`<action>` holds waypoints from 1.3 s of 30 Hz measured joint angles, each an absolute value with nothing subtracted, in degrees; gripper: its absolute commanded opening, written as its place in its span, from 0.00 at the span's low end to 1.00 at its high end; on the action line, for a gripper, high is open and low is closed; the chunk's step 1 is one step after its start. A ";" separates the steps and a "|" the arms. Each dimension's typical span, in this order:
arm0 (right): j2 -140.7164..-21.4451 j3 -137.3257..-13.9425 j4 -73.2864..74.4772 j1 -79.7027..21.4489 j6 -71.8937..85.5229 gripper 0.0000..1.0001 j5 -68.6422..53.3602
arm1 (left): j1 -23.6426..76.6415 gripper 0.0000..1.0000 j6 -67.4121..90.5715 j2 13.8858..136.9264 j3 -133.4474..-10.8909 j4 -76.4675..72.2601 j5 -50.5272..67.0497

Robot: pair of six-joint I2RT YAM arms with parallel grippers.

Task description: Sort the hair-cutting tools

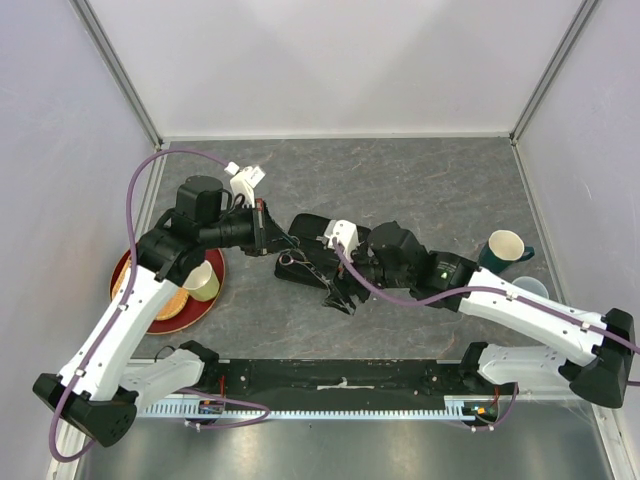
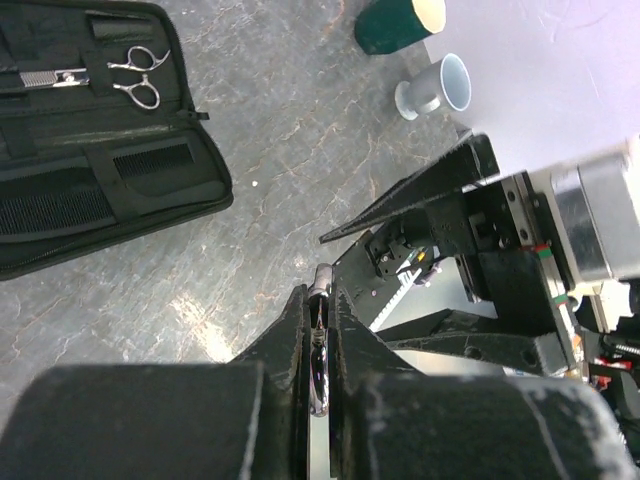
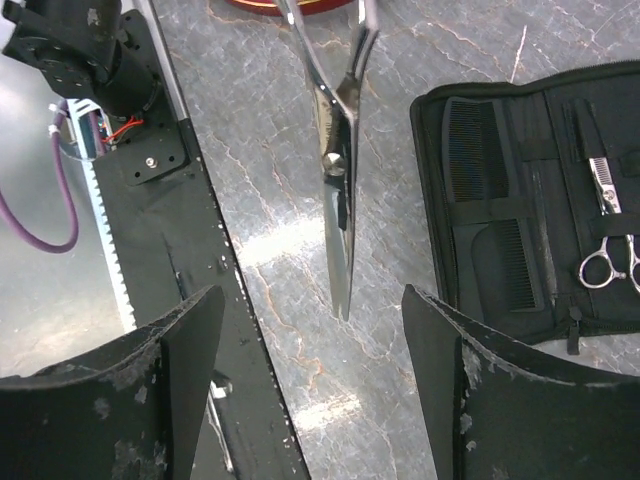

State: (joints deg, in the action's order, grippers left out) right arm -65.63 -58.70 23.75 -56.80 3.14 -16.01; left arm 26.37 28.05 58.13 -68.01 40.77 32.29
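Top view: my left gripper [image 1: 262, 228] is hovering near the open black case [image 1: 310, 225], at its nine o'clock, and one pair of scissors [image 1: 293, 262] is lying inside.

Left wrist view: my left fingers [image 2: 282, 340] are pinching tight on the other silver scissors [image 2: 318, 350]. At ten o'clock, a black comb [image 2: 150, 160] and a second comb [image 2: 50, 205] are sitting in the case.

Right wrist view: my right gripper [image 3: 310, 300] is standing wide, gripping nothing. The held scissors are hanging between its fingers, tip pointing at six o'clock, touching neither.

silver scissors [image 3: 338, 200], black combs [image 3: 470, 150] in black case [image 2: 120, 222], grey veined table [image 2: 290, 130].
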 measured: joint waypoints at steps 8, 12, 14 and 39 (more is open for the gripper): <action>-67.24 -56.27 17.34 -60.40 2.87 0.56 -8.16 | 26.37 0.02 30.33 58.52 -68.10 42.00 29.45; -68.49 -54.74 13.74 -60.55 3.22 0.44 -4.93 | 26.37 0.02 30.92 58.89 -68.27 42.19 28.60; -69.47 -54.74 12.73 -60.55 3.27 0.38 -3.53 | 26.37 0.02 31.14 59.16 -68.55 42.41 28.49; -69.06 -54.68 13.15 -60.86 11.05 0.87 16.69 | 25.10 0.02 33.58 62.87 -66.28 38.26 16.14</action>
State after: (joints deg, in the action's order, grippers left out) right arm -69.06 -54.68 13.15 -60.86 11.05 16.69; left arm 25.10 33.58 62.87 -66.28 38.26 16.14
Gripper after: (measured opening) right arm 0.899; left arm 0.063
